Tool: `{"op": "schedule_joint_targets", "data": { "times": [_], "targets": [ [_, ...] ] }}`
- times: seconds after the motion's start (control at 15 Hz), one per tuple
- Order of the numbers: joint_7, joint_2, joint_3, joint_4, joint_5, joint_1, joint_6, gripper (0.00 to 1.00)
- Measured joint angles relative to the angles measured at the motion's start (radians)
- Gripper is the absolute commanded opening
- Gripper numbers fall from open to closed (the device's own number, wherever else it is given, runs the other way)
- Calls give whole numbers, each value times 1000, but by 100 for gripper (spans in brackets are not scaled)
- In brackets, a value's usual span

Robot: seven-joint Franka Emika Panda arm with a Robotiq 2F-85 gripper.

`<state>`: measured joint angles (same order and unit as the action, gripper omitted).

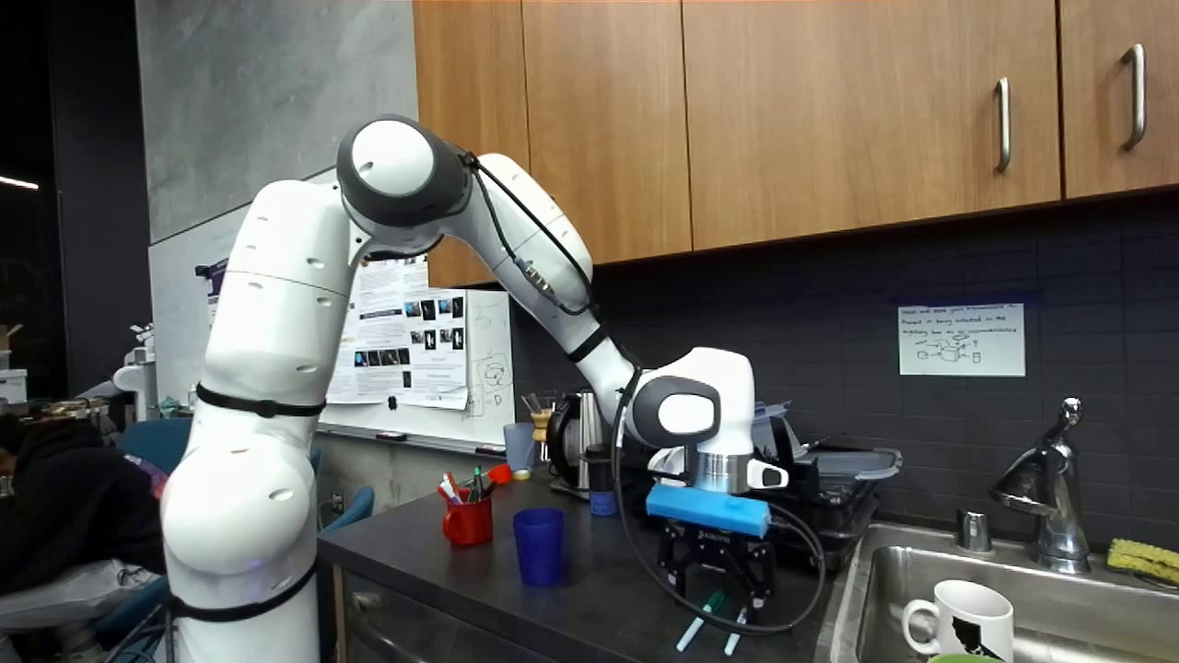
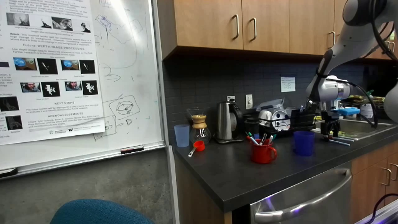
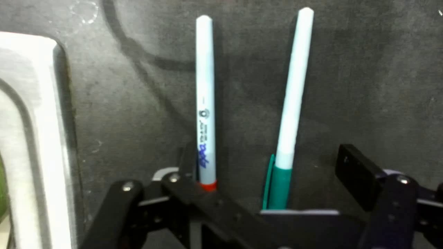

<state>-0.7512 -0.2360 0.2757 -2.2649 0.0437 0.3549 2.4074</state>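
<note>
My gripper [image 3: 269, 164] stands open low over the dark counter, its fingers wide apart, as the wrist view shows. Between them lies a white marker with a green cap [image 3: 281, 186], the cap's end hidden by the gripper body. A second white marker [image 3: 206, 103] with a red band lies right beside the left finger; its cap end is covered by the gripper linkage. Whether that finger touches it, I cannot tell. Both markers lie flat and roughly side by side. In both exterior views the gripper [image 1: 718, 587] points downward, with the markers [image 2: 339, 142] under and beside it.
A blue cup [image 1: 540, 548] and a red mug [image 2: 262, 154] holding several pens stand on the counter. Behind the gripper is a black dish rack [image 2: 284, 126]. The sink [image 1: 852, 589], with a white mug [image 1: 967, 622] inside, borders the markers' area. A kettle [image 2: 226, 121] stands farther back.
</note>
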Motion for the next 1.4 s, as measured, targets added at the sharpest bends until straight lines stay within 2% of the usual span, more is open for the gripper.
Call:
{"op": "schedule_joint_targets", "data": {
  "times": [0.47,0.8,1.13,1.4],
  "targets": [
    [0,-9,-3,5,0,1,3,100],
    [-2,8,-4,2,0,1,72,100],
    [-11,76,-4,-19,-9,1,100,100],
    [-37,175,-4,-90,-23,-4,90,100]
  ]
}}
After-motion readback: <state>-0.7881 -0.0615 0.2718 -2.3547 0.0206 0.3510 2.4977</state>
